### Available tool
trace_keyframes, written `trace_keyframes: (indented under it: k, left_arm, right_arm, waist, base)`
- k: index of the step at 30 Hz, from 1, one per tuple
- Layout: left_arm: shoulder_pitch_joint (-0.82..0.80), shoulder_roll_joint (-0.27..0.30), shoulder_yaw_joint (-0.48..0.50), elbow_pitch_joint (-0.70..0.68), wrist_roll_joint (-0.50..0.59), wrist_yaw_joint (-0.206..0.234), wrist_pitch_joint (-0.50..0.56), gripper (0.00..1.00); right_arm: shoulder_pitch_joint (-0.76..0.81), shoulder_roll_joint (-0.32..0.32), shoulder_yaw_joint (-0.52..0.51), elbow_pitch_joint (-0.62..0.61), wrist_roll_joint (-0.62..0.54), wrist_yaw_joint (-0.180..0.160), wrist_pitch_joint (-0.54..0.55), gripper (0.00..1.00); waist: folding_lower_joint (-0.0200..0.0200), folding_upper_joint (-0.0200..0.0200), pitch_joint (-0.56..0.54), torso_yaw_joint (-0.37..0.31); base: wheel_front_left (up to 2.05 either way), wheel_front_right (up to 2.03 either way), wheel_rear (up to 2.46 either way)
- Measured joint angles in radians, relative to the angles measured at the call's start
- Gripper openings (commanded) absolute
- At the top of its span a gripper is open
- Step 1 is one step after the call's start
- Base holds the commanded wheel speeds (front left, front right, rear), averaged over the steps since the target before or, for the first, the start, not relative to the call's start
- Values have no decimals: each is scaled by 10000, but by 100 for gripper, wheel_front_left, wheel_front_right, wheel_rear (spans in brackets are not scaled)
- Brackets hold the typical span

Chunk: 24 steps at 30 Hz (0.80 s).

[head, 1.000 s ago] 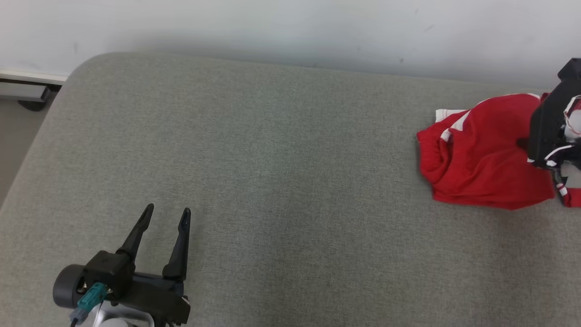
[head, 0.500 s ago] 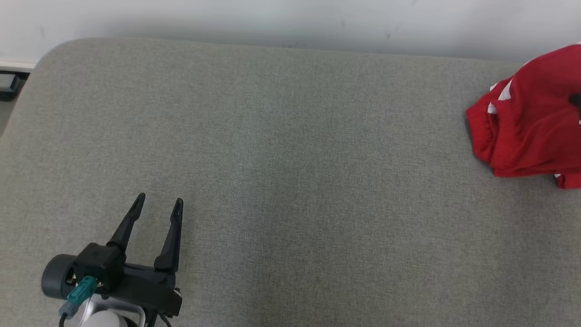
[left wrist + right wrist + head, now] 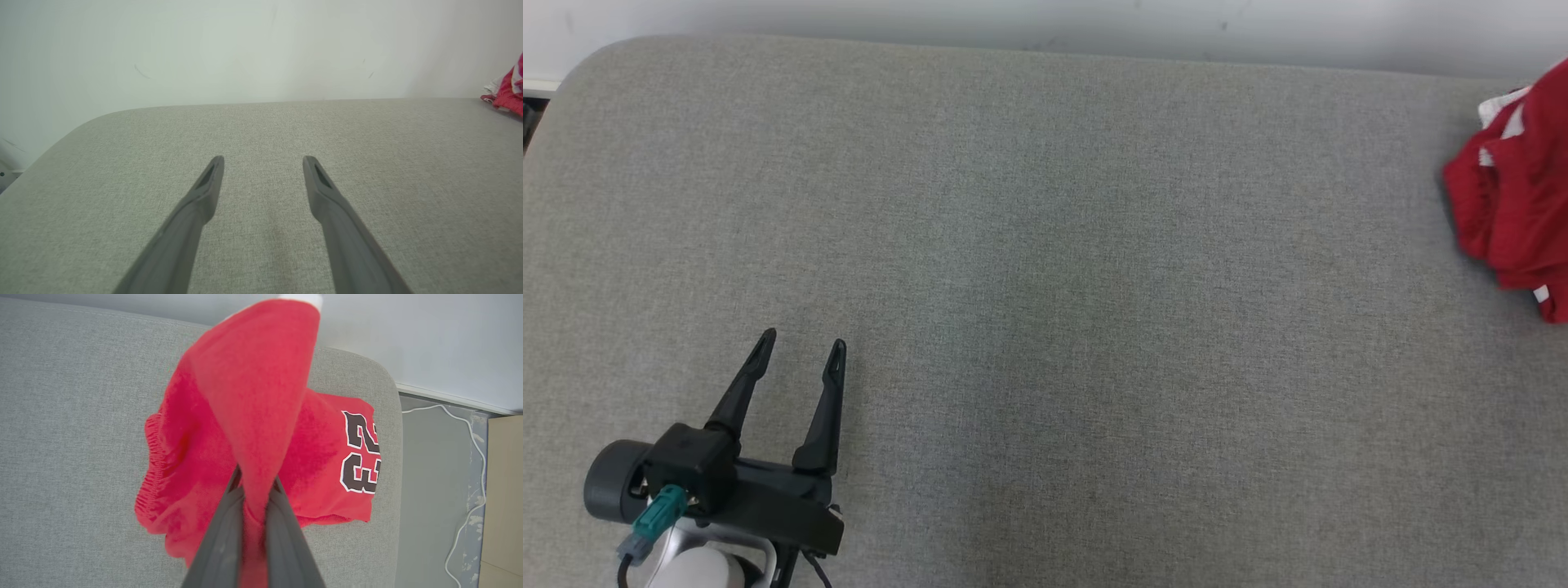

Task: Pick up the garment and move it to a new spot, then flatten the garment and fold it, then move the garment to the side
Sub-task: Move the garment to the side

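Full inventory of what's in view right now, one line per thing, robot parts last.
garment: one, red with white trim and a dark number 23, at the right end of the padded surface, one fold pulled up, the rest lying on it
padded surface: one, grey fabric, rounded corners, across the head view
wall: one, white, behind the padded surface
floor: one, grey, beyond the end of the padded surface
cable: one, white, loose on the floor
board: one, beige, right edge of the right wrist view; what it is can't be told
left gripper: one, dark, open, over the near left of the padded surface, nothing in it
right gripper: one, dark, shut on the garment's raised fold
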Motion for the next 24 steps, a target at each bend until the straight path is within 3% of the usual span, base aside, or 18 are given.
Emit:
trace_keyframes:
  k: [13,21,23,24]
  left_arm:
    - [-11,151,-59,-341,-19,92,90,100]
    - [-70,201,-81,-380,-52,167,104,100]
    - [-77,215,-84,-359,-59,180,104,100]
    - [-81,215,-86,-351,-67,180,104,100]
  right_arm:
    - [-316,-1149,502,-274,-826,2,86,0]
    - [-388,-1283,612,-251,-1170,2,-29,0]
    - [-402,-1294,677,-190,-1350,2,-109,40]
    - [-415,-1300,723,-157,-1452,2,-119,100]
  waist:
    - [0,-2,228,194]
    - [0,-1,398,253]
    - [0,-1,402,236]
    - [0,-1,393,228]
  base:
    - [0,0,0]
    - [0,0,0]
    - [0,0,0]
    - [0,0,0]
